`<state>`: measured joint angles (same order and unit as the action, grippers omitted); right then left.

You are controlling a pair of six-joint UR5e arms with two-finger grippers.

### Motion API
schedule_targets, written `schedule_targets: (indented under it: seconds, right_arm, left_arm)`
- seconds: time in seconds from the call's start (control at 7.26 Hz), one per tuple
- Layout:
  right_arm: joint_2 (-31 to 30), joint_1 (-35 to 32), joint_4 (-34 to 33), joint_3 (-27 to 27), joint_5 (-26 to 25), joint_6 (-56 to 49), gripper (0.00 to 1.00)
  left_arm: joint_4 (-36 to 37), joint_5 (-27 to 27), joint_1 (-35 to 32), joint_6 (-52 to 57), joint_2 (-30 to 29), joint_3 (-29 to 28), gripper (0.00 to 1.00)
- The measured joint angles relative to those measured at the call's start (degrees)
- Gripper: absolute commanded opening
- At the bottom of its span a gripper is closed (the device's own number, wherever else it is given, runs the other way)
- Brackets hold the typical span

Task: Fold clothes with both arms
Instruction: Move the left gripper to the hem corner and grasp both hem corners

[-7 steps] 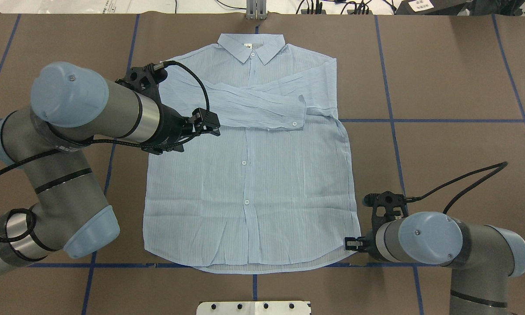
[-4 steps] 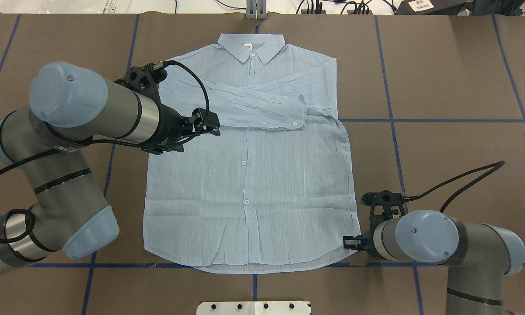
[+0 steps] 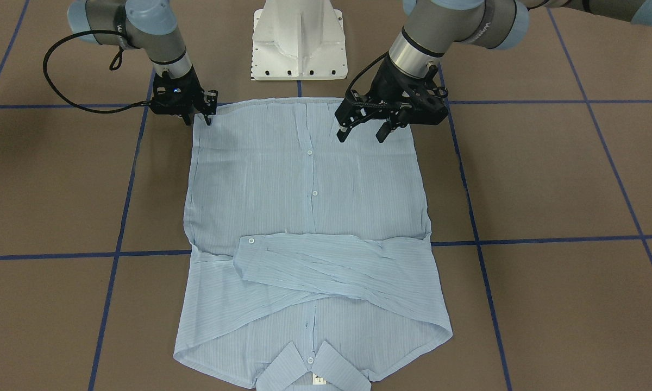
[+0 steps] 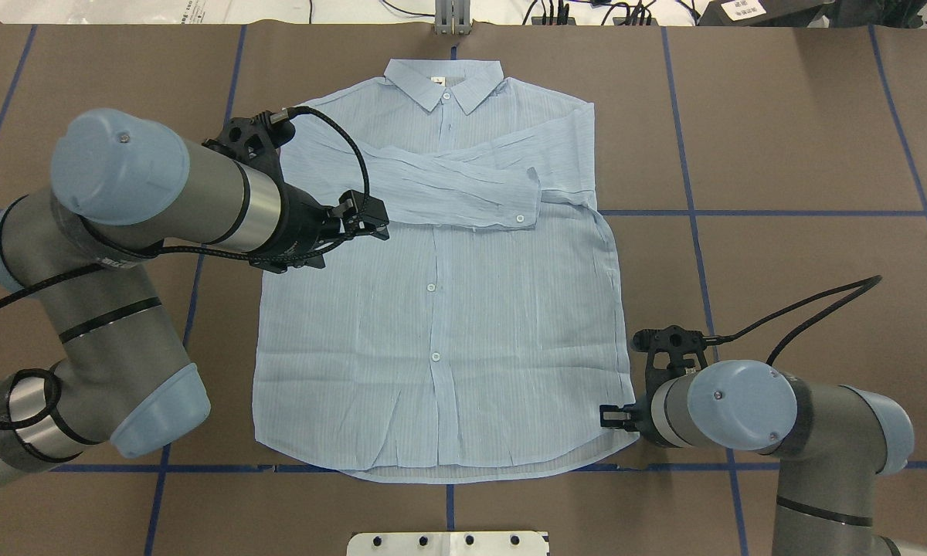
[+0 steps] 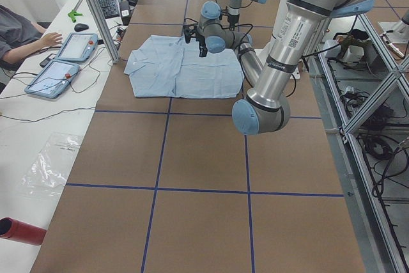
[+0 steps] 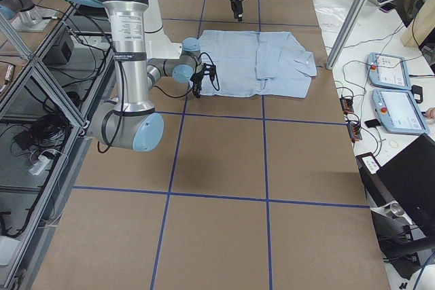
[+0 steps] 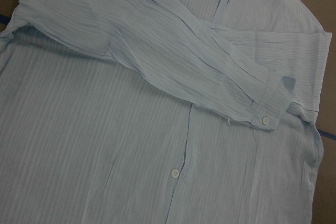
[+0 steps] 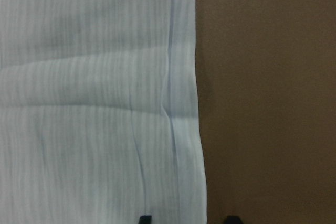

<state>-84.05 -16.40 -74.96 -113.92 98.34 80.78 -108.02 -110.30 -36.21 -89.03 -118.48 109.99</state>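
Brown table top (image 4: 780,154) taped into blue squares, white pedestal base (image 3: 299,38) on the robot's side. Flat on it, face up, a light-blue pinstriped button-up shirt (image 4: 448,324): collar (image 4: 444,81) away from the robot, hem (image 4: 432,472) toward it, long axis straight out from the base. Sleeves folded across the chest, one buttoned cuff (image 4: 521,205) on top.

Right gripper (image 4: 612,417) low at the hem's right corner, pointing in toward the cloth. Seen from its wrist: fingertips (image 8: 146,217) parted, one over the fabric and one over bare table, the shirt's side edge running between them; nothing clamped. Touching the cloth or just above it: cannot tell.

Left gripper (image 3: 361,134) spread wide, empty, hanging over the shirt's left half near the folded sleeves, well apart from the hem's left corner (image 4: 259,436). Height above the cloth hard to judge; no fingers in its own wrist view, only sleeve, cuff and placket.

Likely next: pinch both hem corners and carry the hem up toward the collar. For that, right arm already in place, left arm with the longer way to go, back toward the base and outward.

Shirt's left shoulder hidden under the left arm from overhead. Lower sleeve's course under the upper one hard to trace.
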Motion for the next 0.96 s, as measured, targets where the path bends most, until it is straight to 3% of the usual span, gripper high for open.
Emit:
schedule_targets:
  seconds: [0.28, 0.96]
  right_arm:
    - [0.1, -0.2, 0.1, -0.1, 0.1, 0.0, 0.03]
    - [0.2, -0.4, 0.0, -0.7, 0.1, 0.1, 0.0]
  left_arm:
    - [0.0, 0.0, 0.0, 0.0, 0.0, -0.2, 0.99]
    - [0.0, 0.1, 0.3, 0.0, 1.5, -0.1, 0.99]
